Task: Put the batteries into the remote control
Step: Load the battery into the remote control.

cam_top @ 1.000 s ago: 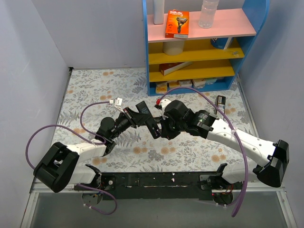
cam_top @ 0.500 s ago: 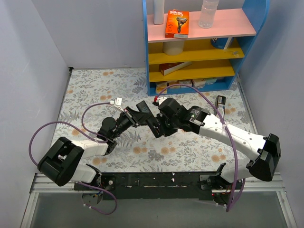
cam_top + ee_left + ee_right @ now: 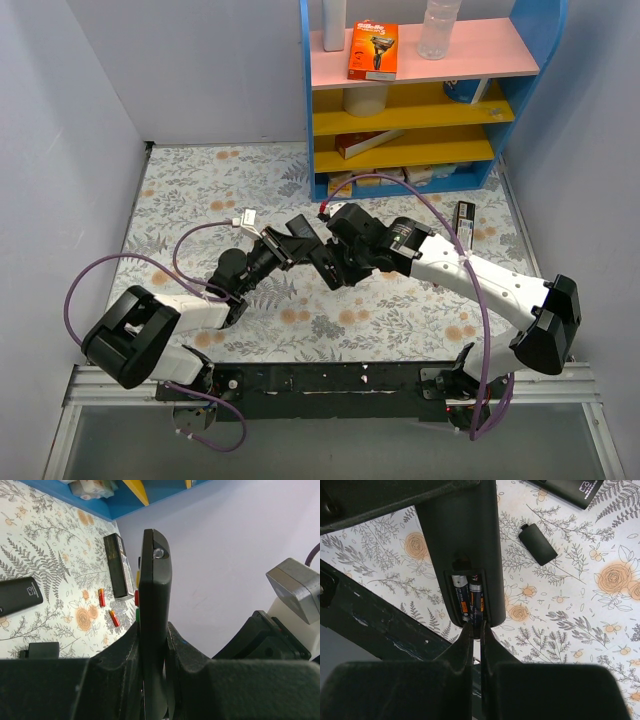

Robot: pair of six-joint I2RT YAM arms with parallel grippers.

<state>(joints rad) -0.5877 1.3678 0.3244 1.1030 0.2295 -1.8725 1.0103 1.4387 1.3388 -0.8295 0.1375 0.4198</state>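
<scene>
**Two batteries (image 3: pixel 468 598) lie straight ahead of the right fingers (image 3: pixel 463 641)**

Those fingers, pressed together, point at the near end of the remote control's (image 3: pixel 465 535) open bay; the cells run lengthwise along it. Left fingers (image 3: pixel 122 652) pinch the remote control clear of the surface (image 3: pixel 600 630). Farther off lies the loose cover (image 3: pixel 537 544).

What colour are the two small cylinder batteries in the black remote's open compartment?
The batteries are black with orange bands; right wrist view.

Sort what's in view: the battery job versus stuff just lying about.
Job:
remote control
seated batteries
loose red batteries

Lying about:
plain black remote
silver-edged remote
black cover piece
shelf
razor pack
</scene>
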